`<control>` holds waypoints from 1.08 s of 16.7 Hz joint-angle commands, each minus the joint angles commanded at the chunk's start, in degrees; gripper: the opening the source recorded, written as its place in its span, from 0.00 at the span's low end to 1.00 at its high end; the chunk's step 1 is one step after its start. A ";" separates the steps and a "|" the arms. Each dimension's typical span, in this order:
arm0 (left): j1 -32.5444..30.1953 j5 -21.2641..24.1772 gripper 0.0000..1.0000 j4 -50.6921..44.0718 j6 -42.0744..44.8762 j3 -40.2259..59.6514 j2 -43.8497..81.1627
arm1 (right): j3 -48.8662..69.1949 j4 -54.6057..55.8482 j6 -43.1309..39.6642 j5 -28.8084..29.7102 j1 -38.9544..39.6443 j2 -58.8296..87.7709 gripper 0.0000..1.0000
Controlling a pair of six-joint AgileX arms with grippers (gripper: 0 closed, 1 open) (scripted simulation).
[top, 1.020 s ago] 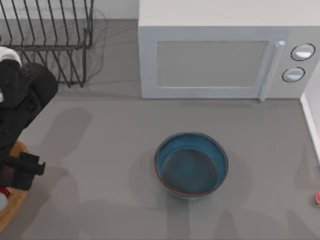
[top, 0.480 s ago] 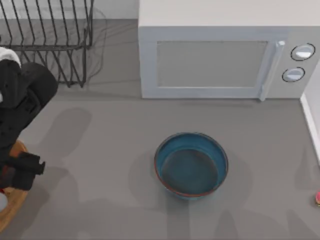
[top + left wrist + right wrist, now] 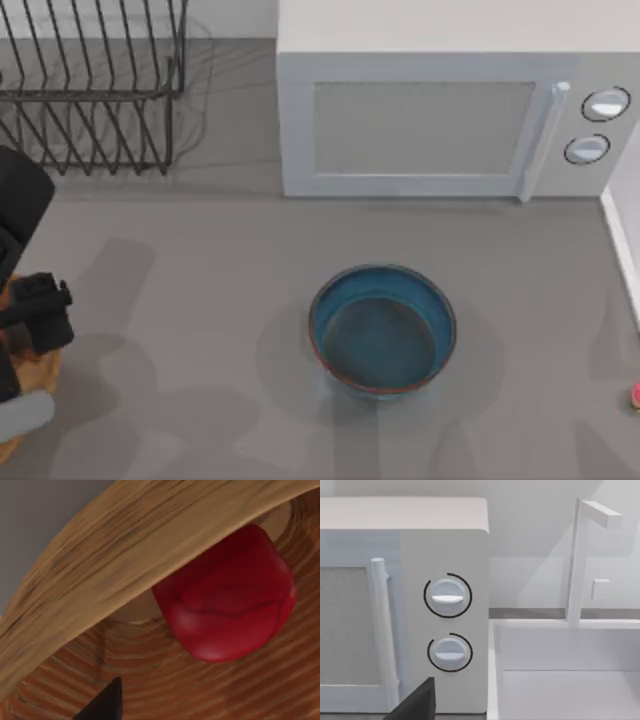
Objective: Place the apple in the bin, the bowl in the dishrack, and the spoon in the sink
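Note:
The red apple (image 3: 225, 610) lies inside the tan wooden bin (image 3: 100, 565), free of any finger. My left gripper (image 3: 30, 320) hangs over the bin (image 3: 45, 365) at the table's left edge. It is open, and one dark fingertip (image 3: 102, 705) shows apart from the apple. The blue bowl (image 3: 382, 328) stands upright at mid-table. At the back left is the black wire dishrack (image 3: 90, 90). A pink-red tip of the spoon (image 3: 635, 397) peeks in at the right edge, near the white sink (image 3: 570, 680). My right gripper is parked facing the microwave, one dark fingertip (image 3: 415, 702) showing.
A white microwave (image 3: 440, 110) with two knobs fills the back centre, and its door is shut. The sink's wall (image 3: 622, 240) and a faucet (image 3: 580, 560) are on the right. Bare grey counter surrounds the bowl.
My left arm has slid left and toward the near edge, uncovering the dishrack's front corner. The red apple glimpsed at the left edge is now covered by the arm.

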 joint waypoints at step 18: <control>5.54 11.83 1.00 34.33 -74.36 -28.36 -41.77 | 0.00 0.00 0.00 0.00 0.00 0.00 1.00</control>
